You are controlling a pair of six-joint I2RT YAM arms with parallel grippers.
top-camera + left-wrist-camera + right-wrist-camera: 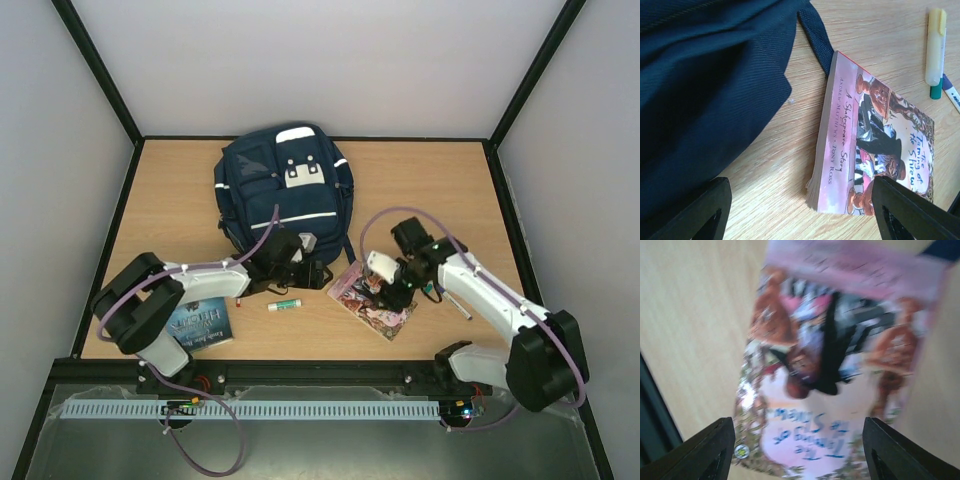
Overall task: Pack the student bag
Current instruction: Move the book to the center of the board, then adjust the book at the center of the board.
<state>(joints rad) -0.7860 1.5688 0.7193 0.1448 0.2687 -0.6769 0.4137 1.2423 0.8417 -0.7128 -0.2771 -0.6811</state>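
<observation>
We see a wooden table [420, 180] with a big navy backpack [283, 190] lying flat at its far middle, the front with its white patches and white strips facing up. Its near edge reaches down to where the left arm ends.

The left gripper [310, 270] sits low at the near edge of the backpack, pointing toward the right side. In the left wrist view its jaws stand wide apart: the two black fingers [695, 212] sit at the bottom corners with bare table and one corner of a pink book [875, 145] between them. It grasps nothing. Dark backpack fabric fills the left of that view, and a navy strap [816, 35] runs down to the top of the book.

The right gripper [392, 293] hangs over the same pink book, which lies flat on the table just right of the backpack's near corner. From the right wrist we see its fingers [700, 452] spread wide, with the book's cover blurred beneath them. It looks released; we cannot tell whether the tips touch the cover.

A blue book [203, 322] lies at the near left, partly under the left arm. A white stick with a green end [284, 305] lies between the two books. Beyond the pink book lie a yellow highlighter [935, 47] and, just beside it, a pen [951, 93]
</observation>
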